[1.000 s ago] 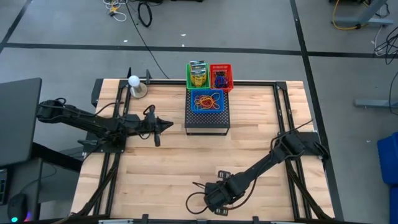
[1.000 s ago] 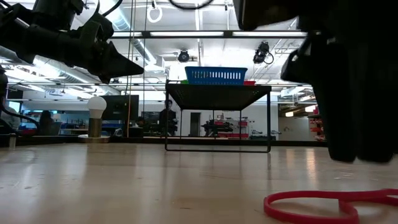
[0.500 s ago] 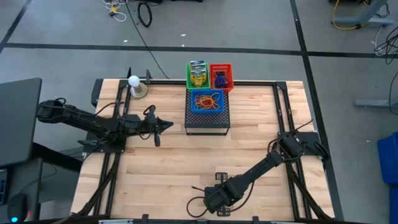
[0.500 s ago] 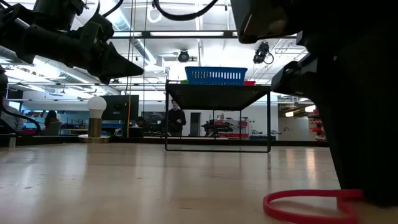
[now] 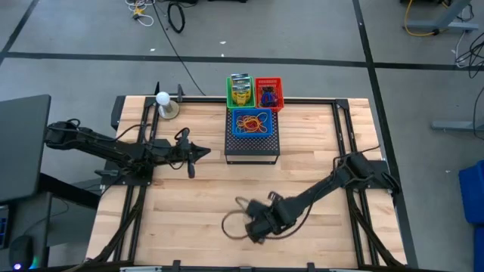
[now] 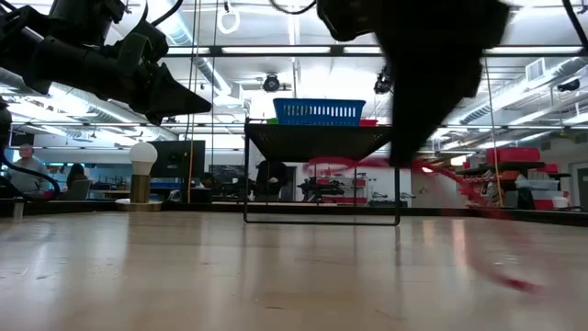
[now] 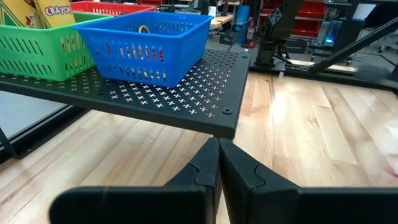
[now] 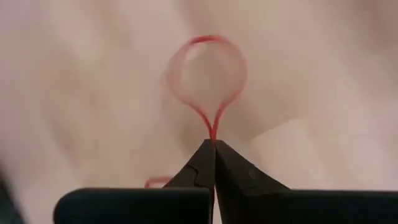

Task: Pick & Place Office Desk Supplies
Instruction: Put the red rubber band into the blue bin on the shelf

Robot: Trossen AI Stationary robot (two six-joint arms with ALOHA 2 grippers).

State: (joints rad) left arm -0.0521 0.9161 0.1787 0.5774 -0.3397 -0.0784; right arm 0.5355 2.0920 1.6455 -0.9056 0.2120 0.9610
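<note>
- Step in hand: transport. The right tool point(image 8: 214, 144), near centre of the worktop point(image 5: 189, 219), is clamped on a red rubber band point(image 8: 208, 78), lifted clear.
- Left tool point(image 7: 219, 163): closed, empty, waiting far left.
- Next: release the band back onto the worktop, near the front centre.

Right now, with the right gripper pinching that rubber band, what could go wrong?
The right gripper holds the rubber band only by a thin pinched point, so it may slip free. A loop trails toward the table and could snag. The blue basket sits raised on the black stand; a low carry might hit it.
</note>
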